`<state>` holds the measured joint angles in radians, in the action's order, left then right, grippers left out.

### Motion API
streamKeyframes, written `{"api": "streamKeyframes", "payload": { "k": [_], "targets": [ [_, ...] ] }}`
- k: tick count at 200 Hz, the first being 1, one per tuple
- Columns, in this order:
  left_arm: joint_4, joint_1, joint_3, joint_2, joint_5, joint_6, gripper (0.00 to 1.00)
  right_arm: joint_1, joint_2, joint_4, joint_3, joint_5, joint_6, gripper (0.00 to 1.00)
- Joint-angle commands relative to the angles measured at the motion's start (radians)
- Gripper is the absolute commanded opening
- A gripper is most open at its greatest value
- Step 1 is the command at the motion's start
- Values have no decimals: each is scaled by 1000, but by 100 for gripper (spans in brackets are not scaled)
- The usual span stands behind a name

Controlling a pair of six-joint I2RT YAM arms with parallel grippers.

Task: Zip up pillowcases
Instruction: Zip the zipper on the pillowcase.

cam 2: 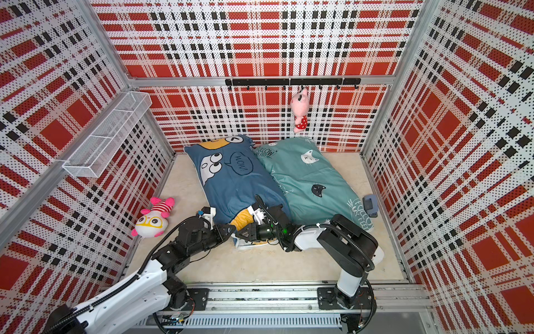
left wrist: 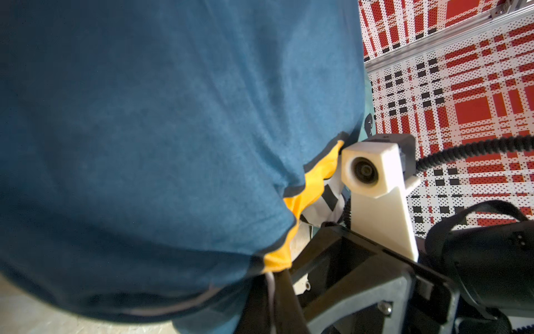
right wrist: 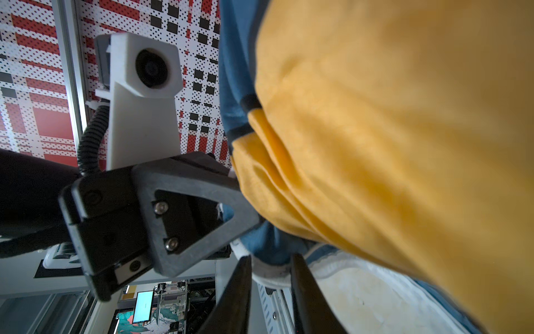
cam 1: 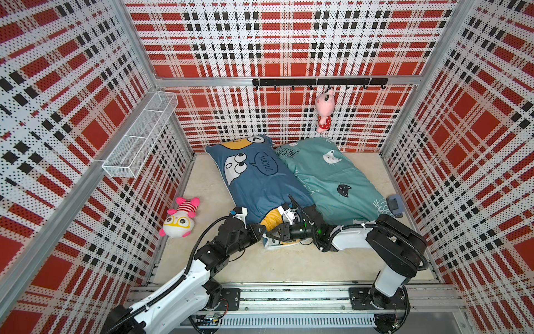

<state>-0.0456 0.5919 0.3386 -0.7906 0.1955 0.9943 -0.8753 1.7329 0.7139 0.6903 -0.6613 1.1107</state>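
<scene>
Left gripper (cam 1: 263,229) pinches the near hem of the dark blue pillowcase (cam 1: 260,185); right gripper (right wrist: 270,261) stands narrowly parted astride its white piping (right wrist: 270,274). It reads "WOW!"; the teal pillowcase (cam 1: 332,176) alongside, "FOLLOW".

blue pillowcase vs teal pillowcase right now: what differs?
Print: the blue pillowcase shows cartoon eyes and a WOW! bubble; the teal pillowcase shows cat faces.
Handling: the left tool and right tool both meet at the blue one's near end; neither is at the teal one's.
Pose: the blue one's near end is bunched up; the teal one's lies flat.
Shared: both lie side by side, touching.
</scene>
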Motion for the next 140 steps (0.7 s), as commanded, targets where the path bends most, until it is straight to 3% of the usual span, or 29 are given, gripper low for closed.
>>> {"api": "streamKeyframes", "payload": {
  "k": [1,99,140],
  "targets": [
    [92,22,48,-8,22,-10,0,-8,25,69,9,6,24,27],
    [67,-3,46,13,21,-11,0,-6,1,28,-21,24,6,24],
    [58,-10,44,25,20,-10,0,-7,-2,26,-30,31,6,17]
  ]
}}
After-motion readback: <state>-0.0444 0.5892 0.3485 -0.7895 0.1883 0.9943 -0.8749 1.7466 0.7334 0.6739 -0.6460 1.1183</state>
